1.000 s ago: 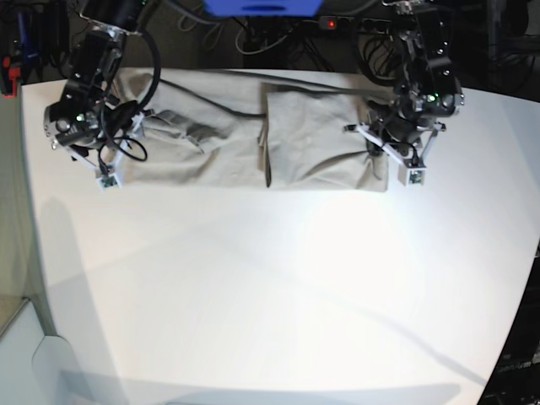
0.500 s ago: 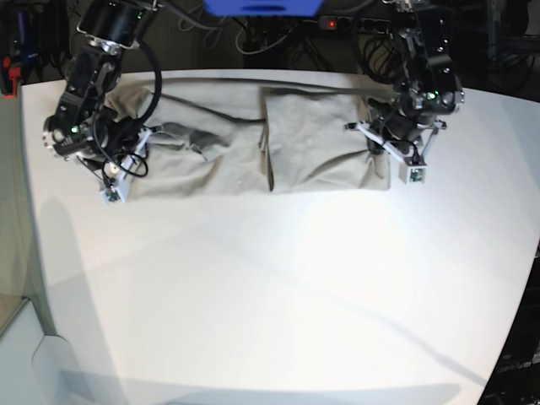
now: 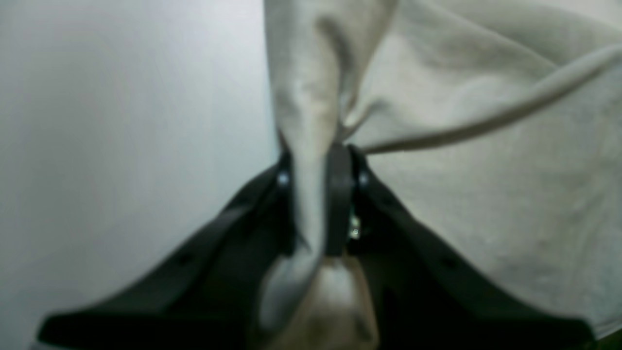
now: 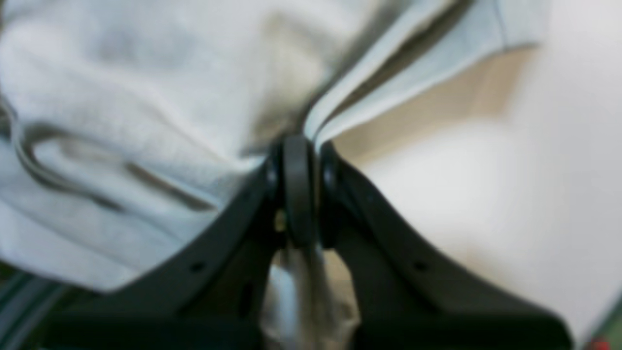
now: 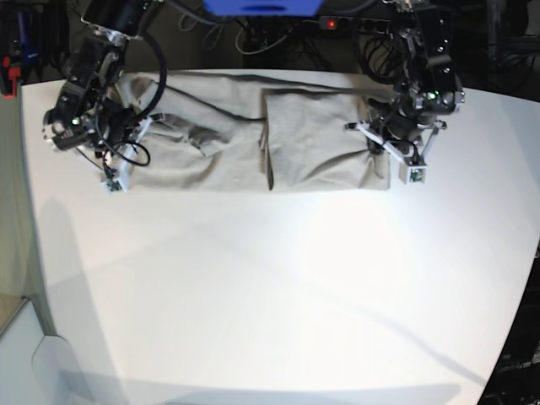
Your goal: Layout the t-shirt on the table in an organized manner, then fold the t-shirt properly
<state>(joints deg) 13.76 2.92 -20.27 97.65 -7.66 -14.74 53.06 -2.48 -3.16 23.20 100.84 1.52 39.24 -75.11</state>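
Where t-shirt point(image 5: 253, 135) lies, white table point(image 5: 270, 287), dark cables point(image 5: 253, 38)

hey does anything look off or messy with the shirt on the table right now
Yes. The t-shirt lies in a long band at the table's far edge, not spread flat. One end is doubled over neatly, but the other is bunched into ridges. Each hand, left hand and right hand, pinches a fold of cloth.

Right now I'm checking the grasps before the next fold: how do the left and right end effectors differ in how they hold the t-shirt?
The left end effector pinches a thick bunched ridge of the t-shirt, while the right end effector clamps a thin layered edge. In the base view the left sits at the shirt's right end, the right at its left end. Both are shut on fabric beside the white table.
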